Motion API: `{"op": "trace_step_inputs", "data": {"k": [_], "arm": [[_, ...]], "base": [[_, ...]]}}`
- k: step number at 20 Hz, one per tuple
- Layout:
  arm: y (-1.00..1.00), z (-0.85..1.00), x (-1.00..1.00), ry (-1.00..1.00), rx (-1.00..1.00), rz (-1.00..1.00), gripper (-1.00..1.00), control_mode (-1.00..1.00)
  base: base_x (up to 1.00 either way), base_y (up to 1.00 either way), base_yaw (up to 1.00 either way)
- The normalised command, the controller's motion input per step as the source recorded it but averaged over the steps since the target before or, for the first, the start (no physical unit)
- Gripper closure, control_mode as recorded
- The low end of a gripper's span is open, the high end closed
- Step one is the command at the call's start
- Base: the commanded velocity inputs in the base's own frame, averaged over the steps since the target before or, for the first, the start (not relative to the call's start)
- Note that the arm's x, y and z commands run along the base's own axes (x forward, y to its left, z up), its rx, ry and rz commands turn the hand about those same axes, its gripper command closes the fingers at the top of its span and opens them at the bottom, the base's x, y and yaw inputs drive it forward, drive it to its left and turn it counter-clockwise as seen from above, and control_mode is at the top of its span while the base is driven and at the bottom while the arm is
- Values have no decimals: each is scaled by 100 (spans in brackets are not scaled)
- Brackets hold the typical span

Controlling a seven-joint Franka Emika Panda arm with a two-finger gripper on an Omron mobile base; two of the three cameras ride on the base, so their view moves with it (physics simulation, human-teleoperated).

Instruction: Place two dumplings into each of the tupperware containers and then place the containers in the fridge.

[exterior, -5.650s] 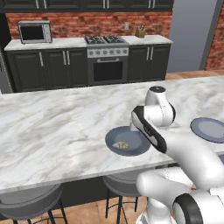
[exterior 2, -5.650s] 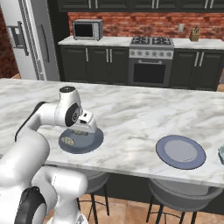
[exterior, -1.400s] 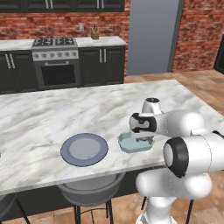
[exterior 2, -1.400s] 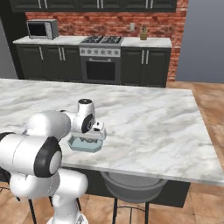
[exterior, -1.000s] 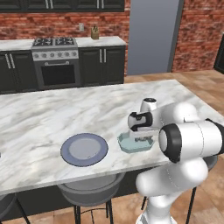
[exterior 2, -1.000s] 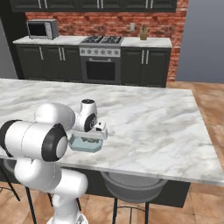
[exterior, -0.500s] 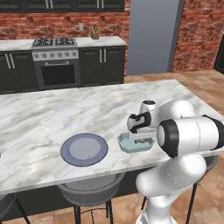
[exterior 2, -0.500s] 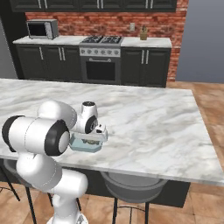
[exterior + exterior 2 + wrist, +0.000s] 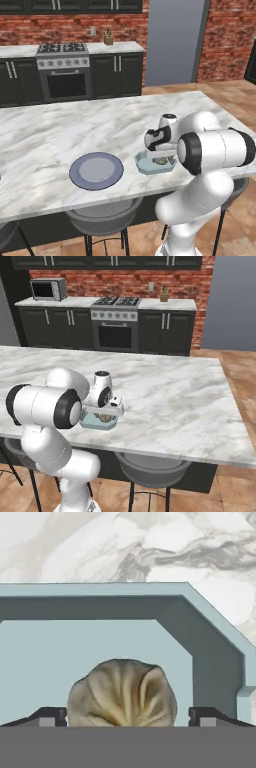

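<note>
- One dumpling (image 9: 121, 693) sits on the floor of a tupperware container (image 9: 100, 607), a pale beige lump with pleats gathered toward its top, seen in the hand view between the two dark fingertips (image 9: 49, 716).
- Both fingertips sit close against the dumpling's sides with a sliver of teal floor showing only on the right, so the jaws are spread about as wide as the dumpling.
- From the left base view the gripper (image 9: 159, 156) points straight down into the container (image 9: 142, 164), with the wrist folded low over it and the big white elbow joint bulging just to the right.
- From the right base view the same hand (image 9: 103, 412) hangs over the tray (image 9: 89, 423), the forearm doubled back toward the robot's body on the left.
- Container looks: shallow, pale teal, opaque-walled, with cut corners and a raised rim; a brownish lump shows inside it in both base views.
- It rests on the marble island counter (image 9: 60, 135), close to the near edge.
- Left of it in the left base view lies a round dark blue-grey plate (image 9: 96, 171), near but apart from the tray.
- Beyond the island stand dark cabinets with a steel stove (image 9: 63, 70) against a red brick wall, and a microwave (image 9: 48, 289) on the back counter in the right base view.
- Round stools (image 9: 102, 217) tuck under the island's near side.
</note>
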Motion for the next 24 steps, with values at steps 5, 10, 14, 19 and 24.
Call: {"op": "trace_step_inputs", "data": {"k": [5,10,14,19,24], "arm": [[0,30,-12,0,0,0,-100,-100],[0,72,-50,4,0,-1,-100,-100],[0,67,-71,4,0,0,-100,-100],[-5,10,-95,-1,0,0,-100,-100],[6,7,-61,0,0,-1,-100,-100]], "base": [[0,0,0],[0,0,0],[0,0,0],[0,0,0],[0,0,0]]}}
